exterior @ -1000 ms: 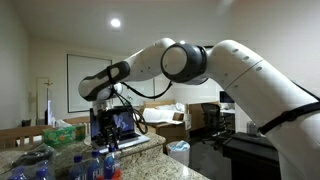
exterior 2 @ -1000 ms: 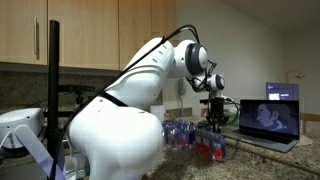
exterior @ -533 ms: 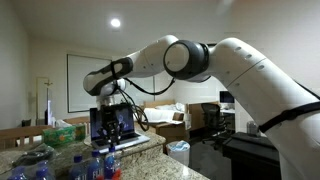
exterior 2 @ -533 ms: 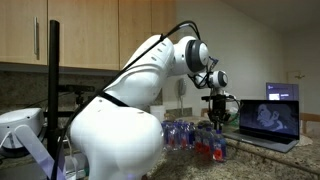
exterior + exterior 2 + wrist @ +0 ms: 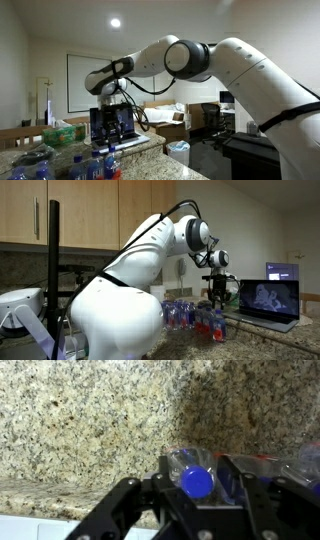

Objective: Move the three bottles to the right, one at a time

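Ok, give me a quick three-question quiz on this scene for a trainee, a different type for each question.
1. True or false: the laptop screen is lit.
2. In the wrist view, the cap of the bottle framed by the gripper is: A red, B blue, C white.
3. What surface lies under that bottle?
Key: 1 true; 2 B; 3 speckled granite countertop.

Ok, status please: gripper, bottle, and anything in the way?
Gripper astride one blue-capped bottle on the granite counter, grip unclear. Another bottle close beside it, possible obstruction.
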Robot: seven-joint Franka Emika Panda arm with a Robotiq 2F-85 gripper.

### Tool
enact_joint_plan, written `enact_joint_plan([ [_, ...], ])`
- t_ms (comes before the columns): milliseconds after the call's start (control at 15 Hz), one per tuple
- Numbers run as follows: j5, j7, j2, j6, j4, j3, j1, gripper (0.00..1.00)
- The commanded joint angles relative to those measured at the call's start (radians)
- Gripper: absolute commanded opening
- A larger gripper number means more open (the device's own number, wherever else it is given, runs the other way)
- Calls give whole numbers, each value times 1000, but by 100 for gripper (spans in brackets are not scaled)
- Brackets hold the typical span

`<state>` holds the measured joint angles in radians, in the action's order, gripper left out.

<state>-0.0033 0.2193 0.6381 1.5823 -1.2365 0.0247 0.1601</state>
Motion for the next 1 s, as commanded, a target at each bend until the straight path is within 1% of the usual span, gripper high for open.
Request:
enact_joint_plan([
  [0,15,-15,-16,10,-22,14,-8,84],
  [133,5,-24,-2,15,-9,16,-4,97],
  [200,6,-30,7,14,-1,18,-5,100],
  [600,1,-54,40,45,14,20,-8,100],
  [667,0,-55,44,55,15,20,-8,96],
  [733,-2,-56,46,65,15,19,-7,74],
  [867,-9,-56,48,88,13,17,-4,69],
  [933,-10,-56,51,93,15,17,-4,64],
])
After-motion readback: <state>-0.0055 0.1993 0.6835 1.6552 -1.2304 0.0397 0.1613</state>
